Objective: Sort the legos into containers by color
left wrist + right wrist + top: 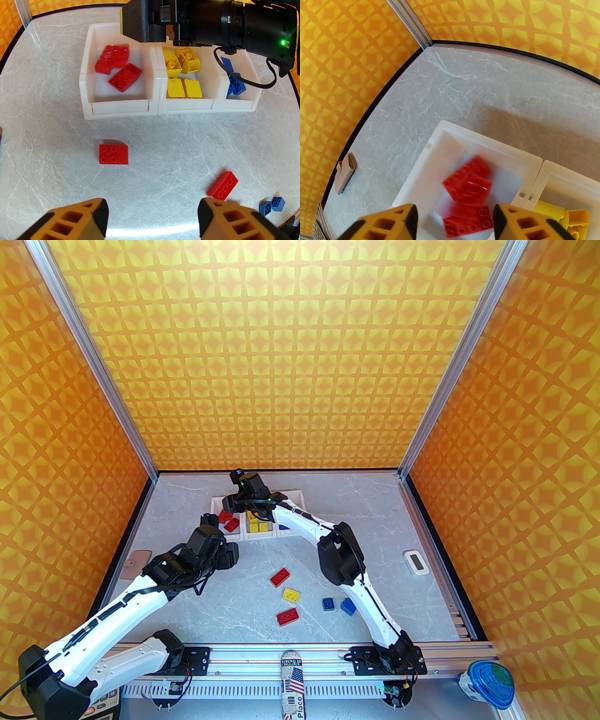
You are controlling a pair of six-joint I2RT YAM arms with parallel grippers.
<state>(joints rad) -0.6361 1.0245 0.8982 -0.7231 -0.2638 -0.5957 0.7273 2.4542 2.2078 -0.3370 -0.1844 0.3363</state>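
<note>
Nearby, tan tag (345,173) — right arm (234,23) overhanging containers (119,109).

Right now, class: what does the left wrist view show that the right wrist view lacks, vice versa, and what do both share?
Left wrist view: the blue-brick bin, a square red brick, a long red brick and blue bricks loose on the table, plus the open left claw. Right wrist view: the tan tag in full, and the open right claw. Shared: the red-brick bin with a blurred red brick, and yellow bricks in the middle bin.
</note>
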